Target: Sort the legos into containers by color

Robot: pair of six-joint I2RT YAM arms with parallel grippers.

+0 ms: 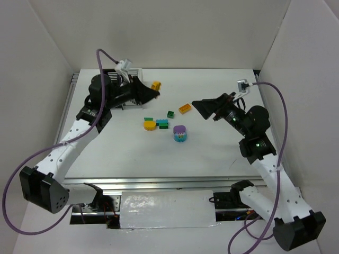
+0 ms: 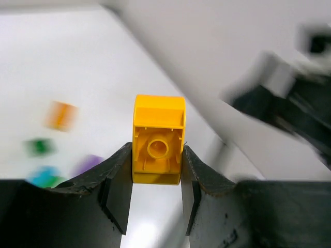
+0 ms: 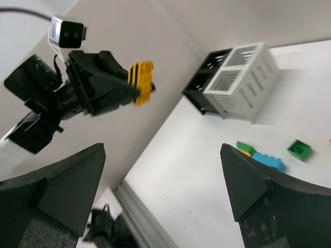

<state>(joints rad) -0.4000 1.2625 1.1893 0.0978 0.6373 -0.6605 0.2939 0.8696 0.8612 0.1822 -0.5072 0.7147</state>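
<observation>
Legos first: I have one yellow lego (image 2: pixel 158 111) clamped between the fingers of my left gripper (image 2: pixel 156 151), hollow underside facing the wrist camera, lifted clear of the table (image 1: pixel 212 153). From overhead it hangs just right of the bins at the far left; I cannot tell whether it is over either one. The white bin (image 3: pixel 243 77) and black bin (image 3: pixel 207 85) stand joined side by side, the black one farther from my right wrist camera. The remaining legos lie loose mid-table: an orange lego (image 1: pixel 185 108) farthest back, a green lego (image 1: pixel 170 114) just left of it, a round yellow piece (image 1: pixel 150 124) touching a teal lego (image 1: pixel 162 123), and a purple lego (image 1: pixel 180 133) nearest the arms. My right gripper (image 3: pixel 160 175) hovers at the right with its fingers spread wide, gripping nothing.
</observation>
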